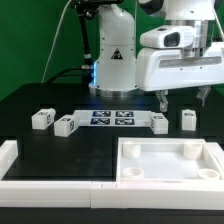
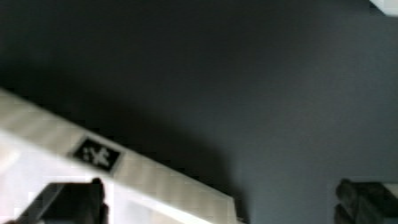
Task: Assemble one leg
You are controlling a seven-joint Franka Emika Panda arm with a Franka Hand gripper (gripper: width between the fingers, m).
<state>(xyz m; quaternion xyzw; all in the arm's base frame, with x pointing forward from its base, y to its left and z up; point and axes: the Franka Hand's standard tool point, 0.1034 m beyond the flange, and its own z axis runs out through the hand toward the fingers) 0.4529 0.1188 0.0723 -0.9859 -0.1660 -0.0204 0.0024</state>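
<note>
Four small white legs with tags stand on the black table in the exterior view: two on its left (image 1: pixel 41 119) (image 1: pixel 64 126) and two on its right (image 1: pixel 160 122) (image 1: pixel 187 119). My gripper (image 1: pixel 184 97) hangs open and empty just above and behind the two right legs, touching neither. The large white tray-like part (image 1: pixel 170 160) with corner sockets lies in front of them. In the wrist view the gripper (image 2: pixel 221 205) is open, with dark table between the fingertips (image 2: pixel 71 205). No leg shows there, only a white edge with one tag (image 2: pixel 98 153).
The marker board (image 1: pixel 110 118) lies flat between the two pairs of legs. A white L-shaped rail (image 1: pixel 30 180) runs along the table's front and the exterior view's left. The robot base (image 1: pixel 113 60) stands behind the marker board.
</note>
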